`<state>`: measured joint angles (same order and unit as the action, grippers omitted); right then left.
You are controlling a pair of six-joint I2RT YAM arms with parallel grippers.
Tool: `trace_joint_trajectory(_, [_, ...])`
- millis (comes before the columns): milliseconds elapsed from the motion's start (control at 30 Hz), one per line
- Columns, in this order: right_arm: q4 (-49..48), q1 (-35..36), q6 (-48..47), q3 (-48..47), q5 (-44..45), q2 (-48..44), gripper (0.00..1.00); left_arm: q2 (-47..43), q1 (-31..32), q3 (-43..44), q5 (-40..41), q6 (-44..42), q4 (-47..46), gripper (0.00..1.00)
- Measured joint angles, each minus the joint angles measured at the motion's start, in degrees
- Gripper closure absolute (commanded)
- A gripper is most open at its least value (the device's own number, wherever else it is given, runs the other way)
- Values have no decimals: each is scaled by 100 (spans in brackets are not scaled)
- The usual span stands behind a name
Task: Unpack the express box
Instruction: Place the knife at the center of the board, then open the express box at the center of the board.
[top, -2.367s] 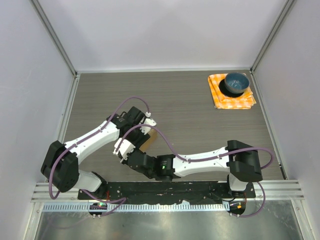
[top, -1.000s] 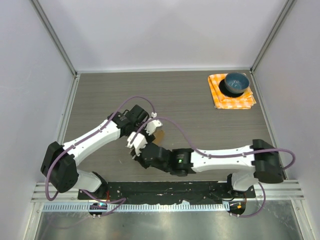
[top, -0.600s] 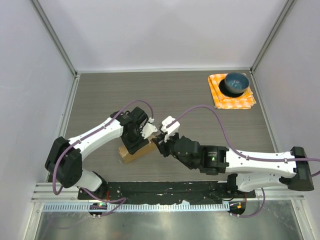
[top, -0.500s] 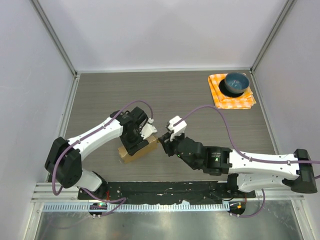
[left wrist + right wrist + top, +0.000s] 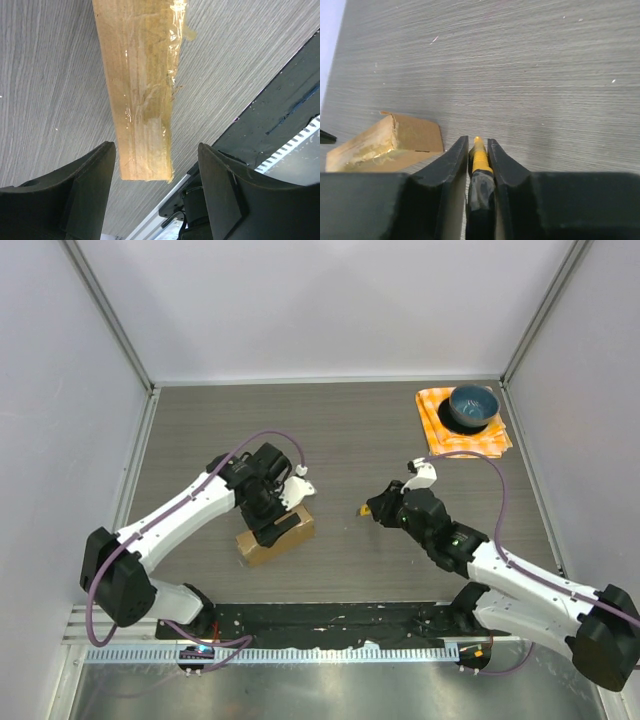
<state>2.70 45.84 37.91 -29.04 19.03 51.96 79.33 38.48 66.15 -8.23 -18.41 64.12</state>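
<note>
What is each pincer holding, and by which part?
Right pincer: slim yellow-tipped tool, gripped along its shaft. Left pincer: nothing, open over brown cardboard box.

Left arm (image 5: 180,515) angled forward and inward, wrist bent over. Left claw (image 5: 156,150) points down, jaws spread wide, nothing between them. Right arm (image 5: 510,575) stretched low toward the centre. Right claw (image 5: 477,142) pinched on a slim yellow-tipped tool (image 5: 479,161).

Glossy clear tape (image 5: 150,92) covers the matt cardboard express box (image 5: 260,547).
</note>
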Motion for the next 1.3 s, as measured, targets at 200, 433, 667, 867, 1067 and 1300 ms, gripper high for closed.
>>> trace_joint_trajectory(200, [-741, -898, 713, 527, -1172, 17, 28, 70, 13, 7, -74, 15, -72, 26])
trace_joint_trajectory(433, [-367, -1147, 997, 525, -1711, -74, 25, 374, 26, 254, -15, 2, -291, 25])
trace_joint_trajectory(667, [1016, -1147, 627, 15, -1250, -966, 17, 688, 166, 433, -42, -4, -479, 24])
trace_joint_trajectory(867, [1864, -1147, 177, -1010, -450, -1034, 15, 925, 219, 433, -42, -17, -538, 27])
trace_joint_trajectory(1067, [527, -1147, -354, -184, -1733, -1344, 9, 981, 219, 479, -44, -55, -535, 43])
trace_joint_trajectory(1300, [-1578, -522, -566, 949, -3047, 269, 7, 1062, 219, 621, -138, -179, -518, 64])
